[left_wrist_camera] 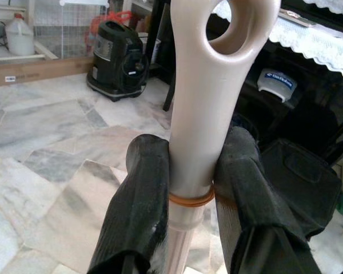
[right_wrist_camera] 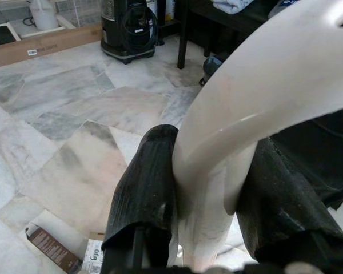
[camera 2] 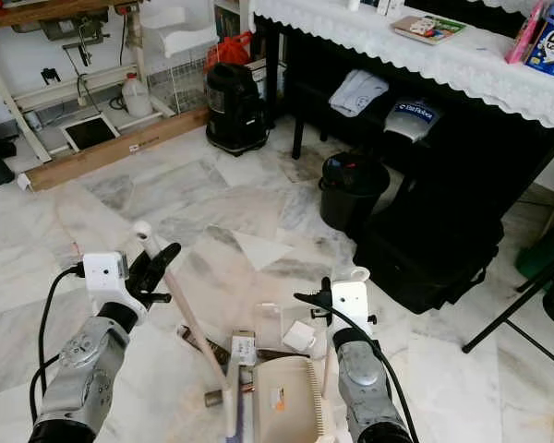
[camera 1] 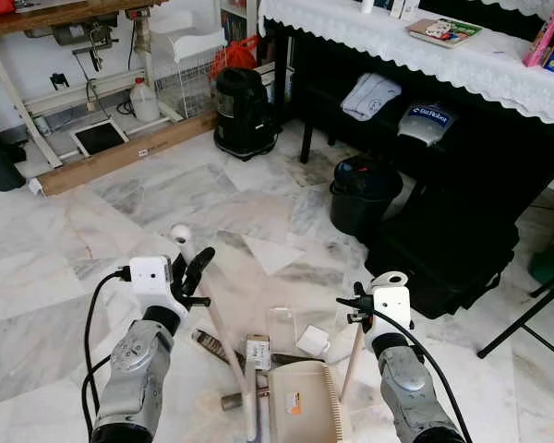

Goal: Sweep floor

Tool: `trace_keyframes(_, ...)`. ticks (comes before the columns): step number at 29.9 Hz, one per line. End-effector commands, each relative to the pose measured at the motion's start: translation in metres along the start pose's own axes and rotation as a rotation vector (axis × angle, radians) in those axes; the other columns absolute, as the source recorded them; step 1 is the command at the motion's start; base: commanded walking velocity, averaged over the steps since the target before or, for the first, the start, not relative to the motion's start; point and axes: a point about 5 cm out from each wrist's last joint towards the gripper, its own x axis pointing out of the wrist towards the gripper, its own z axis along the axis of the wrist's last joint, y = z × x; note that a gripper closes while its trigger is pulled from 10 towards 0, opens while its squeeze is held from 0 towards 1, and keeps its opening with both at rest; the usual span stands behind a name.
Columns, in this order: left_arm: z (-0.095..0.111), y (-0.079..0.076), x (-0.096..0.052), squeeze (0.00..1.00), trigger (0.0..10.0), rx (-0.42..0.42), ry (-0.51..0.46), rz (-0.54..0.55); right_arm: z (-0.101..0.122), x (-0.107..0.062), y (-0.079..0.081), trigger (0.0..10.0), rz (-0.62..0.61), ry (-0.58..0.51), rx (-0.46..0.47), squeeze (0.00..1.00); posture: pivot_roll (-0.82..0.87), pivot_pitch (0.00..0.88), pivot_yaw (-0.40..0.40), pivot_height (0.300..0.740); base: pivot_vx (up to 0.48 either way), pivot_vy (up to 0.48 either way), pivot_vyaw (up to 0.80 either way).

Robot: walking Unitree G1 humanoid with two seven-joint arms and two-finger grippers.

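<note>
While both tools are already in hand, the sweep turns on how the litter lies: small boxes and wrappers (camera 1: 258, 351) sit on the marble floor (camera 1: 120, 212) just ahead of the dustpan (camera 1: 300, 401), between the arms. The left gripper (camera 1: 189, 272) has its jaws clamped on the broom handle (camera 1: 212, 318), whose long axis slants down toward the dustpan; the right gripper (camera 1: 360, 305) grips the dustpan handle (camera 1: 351, 360). A black bin (camera 1: 362, 192) stands beyond

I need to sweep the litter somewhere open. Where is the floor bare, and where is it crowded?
Bare: marble between the wooden plank, vacuum and black bucket. Crowded: litter around the dustpan, between the left gripper and right gripper.
</note>
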Motion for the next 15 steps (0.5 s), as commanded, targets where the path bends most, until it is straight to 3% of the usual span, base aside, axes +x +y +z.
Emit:
trace_keyframes(1, 0.007, -0.001, 0.001, 0.00, 10.0, -0.028, -0.029, -0.001, 0.003, 0.001, 0.000, 10.0, 0.000, -0.016, 0.000, 0.00, 0.10, 0.077, -0.049, 0.740, 0.000, 0.000, 0.00)
trace_keyframes(7, 0.018, 0.008, 0.000, 0.00, 10.0, 0.040, -0.093, 0.075, 0.003, 0.001, 0.002, 10.0, 0.004, -0.016, 0.001, 0.00, 0.10, 0.076, -0.048, 0.740, 0.000, 0.000, 0.00)
trace_keyframes(10, 0.038, 0.014, -0.002, 0.00, 10.0, 0.115, -0.170, 0.131, 0.002, 0.000, 0.003, 10.0, 0.007, -0.013, 0.001, 0.00, 0.10, 0.071, -0.047, 0.740, 0.000, 0.000, 0.00)
trace_keyframes(15, 0.048, 0.018, -0.004, 0.00, 10.0, 0.166, -0.198, 0.149, 0.001, 0.000, 0.003, 10.0, 0.006, -0.010, 0.002, 0.00, 0.10, 0.066, -0.046, 0.740, 0.000, 0.000, 0.00)
